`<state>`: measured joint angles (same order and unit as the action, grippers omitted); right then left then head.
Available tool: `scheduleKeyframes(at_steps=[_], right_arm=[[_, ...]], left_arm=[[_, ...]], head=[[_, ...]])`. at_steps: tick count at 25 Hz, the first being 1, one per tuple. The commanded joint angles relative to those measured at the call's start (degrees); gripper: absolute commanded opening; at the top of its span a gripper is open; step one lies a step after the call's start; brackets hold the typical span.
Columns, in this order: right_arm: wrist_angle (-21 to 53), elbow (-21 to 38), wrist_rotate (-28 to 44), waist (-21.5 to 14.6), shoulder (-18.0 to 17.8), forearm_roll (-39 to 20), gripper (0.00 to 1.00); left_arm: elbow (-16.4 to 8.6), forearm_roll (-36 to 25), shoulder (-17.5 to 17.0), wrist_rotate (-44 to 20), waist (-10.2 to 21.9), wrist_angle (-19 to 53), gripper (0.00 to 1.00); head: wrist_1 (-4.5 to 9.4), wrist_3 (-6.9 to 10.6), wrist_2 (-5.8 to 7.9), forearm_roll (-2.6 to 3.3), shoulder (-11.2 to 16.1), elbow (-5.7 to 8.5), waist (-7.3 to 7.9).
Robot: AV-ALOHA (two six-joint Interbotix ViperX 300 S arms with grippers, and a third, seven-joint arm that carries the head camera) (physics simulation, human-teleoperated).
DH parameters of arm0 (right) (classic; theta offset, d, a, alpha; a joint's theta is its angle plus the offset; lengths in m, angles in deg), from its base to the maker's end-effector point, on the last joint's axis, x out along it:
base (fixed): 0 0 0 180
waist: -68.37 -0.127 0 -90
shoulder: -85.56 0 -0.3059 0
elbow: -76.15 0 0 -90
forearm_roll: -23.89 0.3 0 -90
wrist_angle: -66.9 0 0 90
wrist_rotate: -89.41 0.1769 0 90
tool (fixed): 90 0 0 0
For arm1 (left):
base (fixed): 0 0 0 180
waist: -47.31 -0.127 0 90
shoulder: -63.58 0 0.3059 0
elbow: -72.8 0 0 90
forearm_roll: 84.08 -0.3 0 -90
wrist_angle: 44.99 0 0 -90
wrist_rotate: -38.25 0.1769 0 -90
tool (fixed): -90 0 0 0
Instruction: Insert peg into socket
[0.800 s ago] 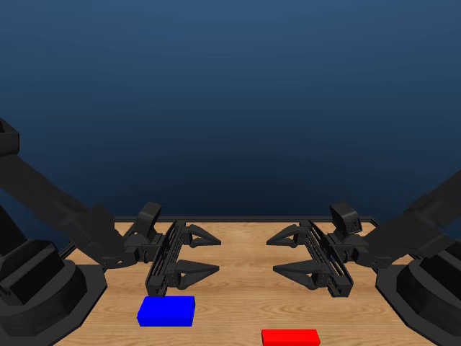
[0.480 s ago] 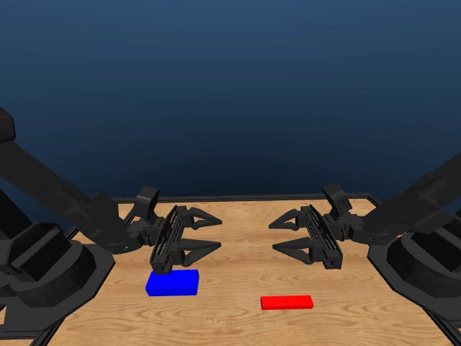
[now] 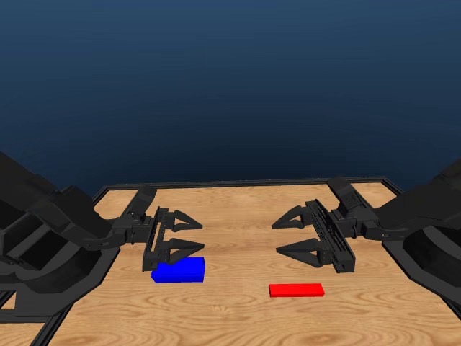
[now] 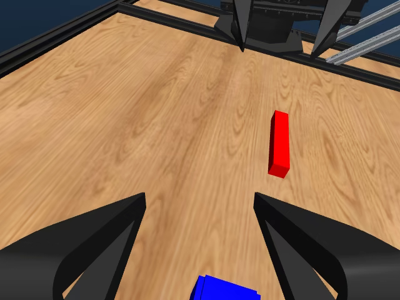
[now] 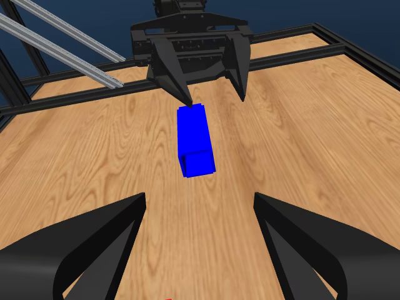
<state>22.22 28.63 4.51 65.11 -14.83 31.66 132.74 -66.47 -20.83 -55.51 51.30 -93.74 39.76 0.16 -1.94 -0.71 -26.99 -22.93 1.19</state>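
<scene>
Both arms have dipped lower toward the table since a moment ago, and the camera has shifted too, so more of the wood shows. The left gripper (image 3: 189,235) hangs just above the near end of the blue socket (image 3: 178,270), with its jaws spread wide and nothing in them. The right gripper (image 3: 289,236) is wide open too, up above the red peg (image 3: 296,290). Peg and socket lie flat on the wooden table (image 3: 238,317), well apart from each other.
</scene>
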Motion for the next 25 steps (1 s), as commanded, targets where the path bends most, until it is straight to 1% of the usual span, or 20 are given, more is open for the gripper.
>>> scheduleKeyframes(at_steps=[1, 3, 5, 6, 7, 8, 11, 12, 14, 15, 16, 17, 18, 19, 20, 21, 22, 23, 24, 25], right_arm=[[-1.5, 1.9, 1.7, -0.7, -1.6, 0.1, 1.00], [-1.7, 1.9, 2.7, -0.9, -2.8, 0.6, 1.00], [-1.7, 1.7, 3.5, -1.1, -3.5, 1.2, 1.00], [-0.7, 1.6, 3.4, -0.9, -3.2, 1.4, 1.00], [-1.4, 1.4, 3.9, -1.3, -3.5, 2.0, 1.00], [-1.3, 1.1, 4.0, -1.5, -3.5, 2.3, 1.00], [-1.1, -0.6, 4.6, -2.9, -3.2, 4.5, 1.00], [-1.0, -1.5, 5.0, -4.1, -3.1, 5.0, 1.00], [0.1, -1.7, 5.9, -6.6, -4.5, 6.5, 1.00], [1.0, -2.0, 6.8, -8.1, -5.0, 6.3, 1.00], [0.2, -2.9, 7.6, -9.9, -6.2, 7.0, 1.00], [0.1, -2.8, 9.1, -11.8, -7.3, 7.7, 1.00], [0.3, -3.6, 10.4, -13.6, -9.2, 8.7, 1.00], [-0.3, -3.4, 11.2, -14.8, -9.9, 9.3, 1.00], [-1.0, -2.8, 12.6, -16.6, -10.6, 10.3, 1.00], [-2.1, -3.1, 13.9, -18.2, -12.2, 11.4, 1.00], [-3.0, -3.8, 14.7, -19.7, -13.9, 12.5, 1.00], [-3.5, -3.6, 15.4, -19.5, -14.1, 13.7, 1.00], [-5.4, -4.0, 16.1, -21.4, -16.1, 14.6, 1.00], [-6.8, -4.1, 17.0, -21.8, -18.0, 15.7, 1.00]], left_arm=[[3.7, 2.9, -1.3, -2.7, 4.5, 6.8, 1.00], [5.1, 3.5, 0.3, -6.3, 7.5, 5.0, 1.00], [4.6, 4.2, 0.8, -9.1, 9.2, 6.3, 1.00], [5.2, 4.1, 2.9, -10.7, 11.0, 6.8, 1.00], [4.9, 3.5, 4.9, -12.3, 12.8, 7.5, 1.00], [4.4, 3.5, 6.2, -13.9, 13.5, 7.4, 1.00], [2.8, 3.5, 13.7, -17.2, 14.4, 9.0, 1.00], [2.2, 3.2, 15.1, -17.2, 14.2, 9.5, 0.00], [1.6, 4.1, 17.0, -16.3, 14.6, 6.9, 0.00], [2.0, 4.1, 16.9, -16.4, 14.7, 6.2, 0.00], [1.0, 4.9, 16.8, -15.8, 14.9, 5.0, 0.00], [0.9, 4.7, 16.1, -15.6, 16.1, 5.5, 0.00], [1.1, 5.6, 15.7, -14.6, 15.1, 4.3, 0.00], [1.2, 5.8, 16.0, -14.4, 15.2, 3.9, 0.00], [0.3, 6.5, 14.1, -14.1, 14.9, 3.4, 0.00], [0.7, 6.4, 14.2, -13.0, 15.3, 4.3, 0.00], [-0.3, 6.4, 13.1, -12.4, 15.4, 4.1, 0.00], [-0.6, 6.4, 12.6, -12.3, 15.5, 4.3, 0.00], [-1.7, 5.9, 12.5, -11.5, 16.1, 5.9, 0.00], [-2.3, 5.8, 11.3, -11.1, 16.4, 5.8, 0.00]], head=[[0.14, -0.20, -0.65, -0.32, 1.2, 1.39, 0.90], [0.34, 0.49, -0.92, -0.43, 1.5, 1.42, 1.26], [0.43, 1.13, -1.00, -0.49, 1.5, 1.33, 1.57], [0.59, 1.57, -1.11, -0.55, 1.4, 1.24, 1.80], [0.58, 1.96, -1.13, -0.59, 1.3, 1.13, 2.02], [0.61, 2.21, -1.15, -0.61, 1.3, 1.10, 2.15], [0.94, 3.42, -1.16, -0.71, 0.7, 0.70, 2.74], [1.07, 3.81, -1.14, -0.72, 0.5, 0.56, 2.86], [1.20, 4.28, -1.10, -0.73, 0.0, 0.22, 2.99], [1.28, 4.46, -1.10, -0.73, -0.3, -0.03, 2.99], [1.54, 4.71, -1.14, -0.71, -0.7, -0.27, 2.89], [1.70, 4.96, -1.06, -0.62, -1.1, -0.55, 2.62], [1.73, 5.19, -0.96, -0.50, -1.5, -0.86, 2.23], [1.83, 5.32, -0.89, -0.43, -1.8, -1.04, 2.01], [2.05, 5.53, -0.81, -0.31, -2.3, -1.35, 1.60], [2.31, 5.65, -0.69, -0.16, -2.8, -1.69, 1.12], [2.42, 5.72, -0.72, -0.06, -3.4, -2.04, 0.71], [2.48, 5.70, -0.69, 0.01, -3.7, -2.24, 0.45], [2.61, 5.76, -0.67, 0.13, -4.2, -2.58, 0.01], [2.89, 5.89, -0.51, 0.29, -4.8, -2.88, -0.45]])
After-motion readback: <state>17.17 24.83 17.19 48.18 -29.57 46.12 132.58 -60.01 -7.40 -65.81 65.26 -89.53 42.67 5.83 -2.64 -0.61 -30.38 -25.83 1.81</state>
